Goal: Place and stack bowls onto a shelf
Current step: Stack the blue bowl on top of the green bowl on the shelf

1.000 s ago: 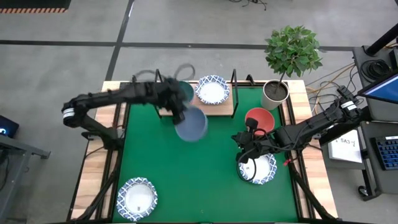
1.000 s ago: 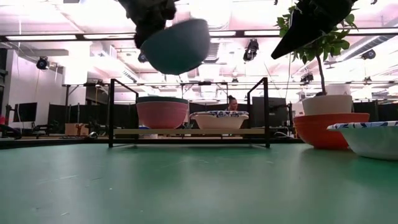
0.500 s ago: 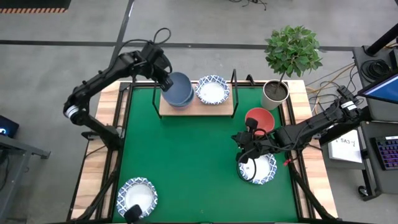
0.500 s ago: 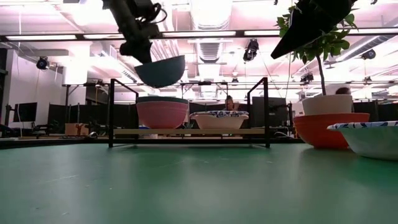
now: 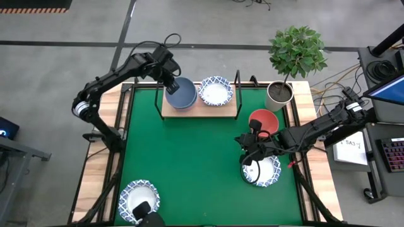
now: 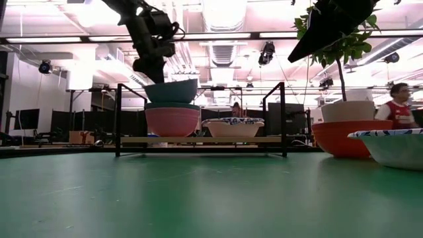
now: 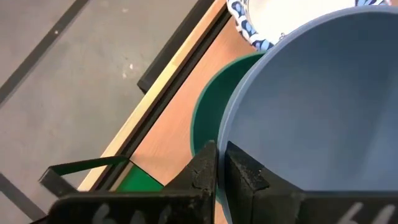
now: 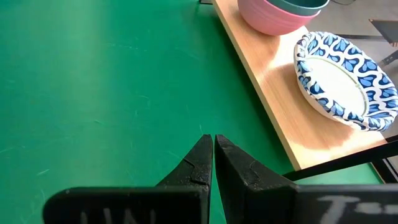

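From above, the left tool [image 5: 171, 82] pinches the rim of the grey-blue bowl [image 5: 182, 93] over the left end of the shelf [image 5: 201, 108], beside a blue-patterned bowl [image 5: 216, 91]. The right tool [image 5: 243, 140] hangs over the green mat [image 5: 189, 157], between the red bowl [image 5: 264, 120] and another patterned bowl [image 5: 265, 171]; a third patterned bowl [image 5: 139, 200] sits near the worktop's front left corner. At mat level, the grey-blue bowl [image 6: 171, 90] sits atop the green bowl [image 6: 171, 105] nested in the pink bowl [image 6: 172, 121]. Past the right wrist, that tool's fingers [image 8: 203, 163] are pressed together.
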